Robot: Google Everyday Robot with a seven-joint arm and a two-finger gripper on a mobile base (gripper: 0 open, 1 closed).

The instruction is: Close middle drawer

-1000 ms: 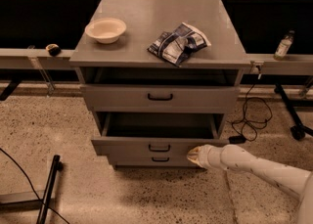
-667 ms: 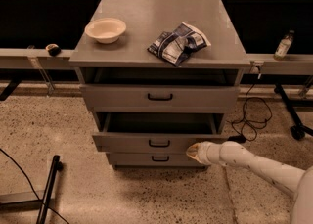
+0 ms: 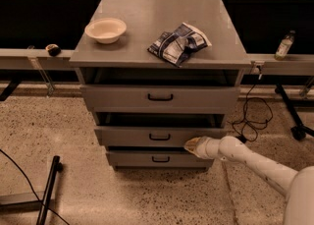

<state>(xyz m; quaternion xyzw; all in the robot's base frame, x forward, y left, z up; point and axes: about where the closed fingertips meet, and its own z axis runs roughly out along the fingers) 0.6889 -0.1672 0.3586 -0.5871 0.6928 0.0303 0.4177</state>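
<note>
The grey cabinet (image 3: pixel 162 22) has three drawers. The middle drawer (image 3: pixel 142 135), grey with a small black handle (image 3: pixel 159 137), stands about half out from the cabinet, with a narrow dark gap above its front. My gripper (image 3: pixel 191 145) is at the end of the white arm coming in from the lower right. Its tip rests against the right part of the middle drawer's front, at its lower edge. The lowest drawer (image 3: pixel 157 158) sits further in.
A white bowl (image 3: pixel 105 29) and a crumpled chip bag (image 3: pixel 179 42) lie on the cabinet top. A bottle (image 3: pixel 284 45) stands on the ledge at the right. A black cable (image 3: pixel 252 116) lies on the floor at the right, a black stand leg (image 3: pixel 48 189) at the lower left.
The middle drawer has slid inward, from wide open with its tray showing to about half open. My gripper has moved with it toward the cabinet.
</note>
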